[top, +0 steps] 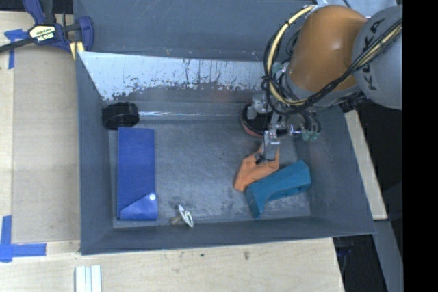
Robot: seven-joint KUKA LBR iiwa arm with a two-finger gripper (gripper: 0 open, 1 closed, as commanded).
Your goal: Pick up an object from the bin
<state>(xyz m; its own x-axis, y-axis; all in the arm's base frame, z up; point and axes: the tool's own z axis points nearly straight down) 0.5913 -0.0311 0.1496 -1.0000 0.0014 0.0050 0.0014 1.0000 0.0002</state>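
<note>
bin [205, 24]: one grey metal bin, six loose things on its floor.
landmark: one teal block [280, 184], lying slantwise in the bin's right part.
count, orange: one orange piece [250, 174].
count, blue: one flat blue slab [135, 171], well apart to the left of the teal block, its long axis running from the near wall to the far wall.
count, black: one round black cap [120, 115], well apart from the teal block, up and to the left, just beyond the slab's far end.
count, pale: one small pale curled thing [185, 217], left of the teal block and a little lower.
count, dark: one dark round thing with a red edge [252, 123], above the teal block and partly under the wrist.
orange piece, place: it lay against the teal block's upper-left side, touching it.
orange piece, axis: its long axis ran diagonally, the broad end down-left and the narrow end up-right, roughly parallel to the teal block.
gripper [272, 147]: one; it hung just above the teal block's upper-left, its tip at the orange piece's narrow end.
jaws: could not tell whether they were apart, together or clamped on the orange piece.
</note>
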